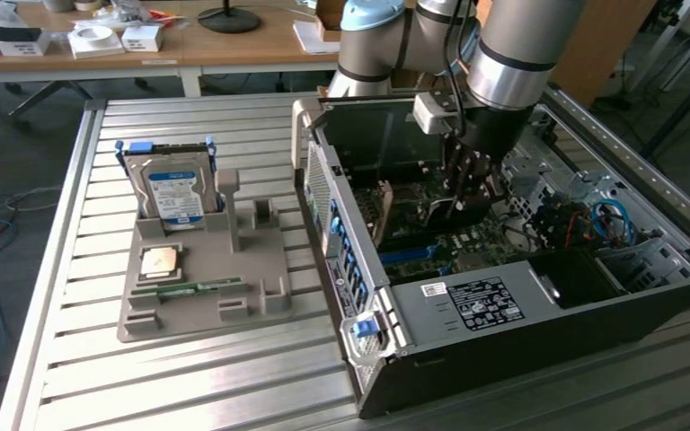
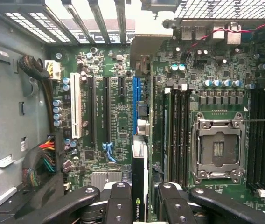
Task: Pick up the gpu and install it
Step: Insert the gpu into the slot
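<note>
Aluminium table (image 1: 201, 386): slotted deck that carries everything.
Tower case (image 1: 477, 305): black-and-grey steel PC chassis on its side, panel off, at the exterior view's right.
Motherboard (image 2: 114, 121): green board on the case floor.
Fixture tray (image 1: 190, 310): grey plastic holder beside the case. A silver hard drive with a blue label (image 1: 175, 193) stands upright in it. A square CPU chip (image 1: 159, 262) and a narrow green memory stick (image 1: 190, 289) lie flat.
Gripper (image 1: 471, 184): black two-finger unit, down inside the case over the motherboard.
Fingers (image 2: 118, 205): clamped on the gpu, one on each face.
gpu (image 2: 138, 172): thin dark circuit card, edge-on in the wrist view, held upright roughly in line with the blue slot.
Blue slot (image 2: 136, 100): long blue plastic connector between the black slots and the memory banks.
Contact: the card hides its own bottom edge, so I can't tell if it touches the slot.
Risk 1: a sideways offset would land the edge on the slot wall or the neighbouring capacitors.
Risk 2: the narrow pinch could let the card tilt and jam.
Risk 3: the bracket end could catch the rear slats.
</note>
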Robot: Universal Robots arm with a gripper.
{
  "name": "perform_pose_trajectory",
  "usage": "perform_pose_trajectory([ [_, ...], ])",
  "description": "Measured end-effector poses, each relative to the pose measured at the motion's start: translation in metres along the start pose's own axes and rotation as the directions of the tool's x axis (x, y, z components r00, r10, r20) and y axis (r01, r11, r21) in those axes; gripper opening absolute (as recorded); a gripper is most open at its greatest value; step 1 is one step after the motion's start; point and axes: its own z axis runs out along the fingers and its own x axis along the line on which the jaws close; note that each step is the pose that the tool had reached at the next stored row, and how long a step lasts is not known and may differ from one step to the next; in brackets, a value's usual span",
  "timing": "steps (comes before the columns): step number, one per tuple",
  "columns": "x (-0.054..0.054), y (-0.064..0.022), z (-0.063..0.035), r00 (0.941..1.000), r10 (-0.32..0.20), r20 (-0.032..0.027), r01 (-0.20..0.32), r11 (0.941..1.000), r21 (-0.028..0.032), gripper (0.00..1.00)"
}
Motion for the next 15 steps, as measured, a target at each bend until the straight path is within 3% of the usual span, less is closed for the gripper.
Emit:
perform_pose_trajectory([
  [8, 0.0, 0.0069, 0.0026, 1.0, 0.001, 0.0, -0.001, 1.0, 0.0, 0.26],
  [15, 0.0, 0.0098, 0.0113, 1.0, 0.003, -0.0001, -0.003, 1.0, 0.0, 0.26],
])
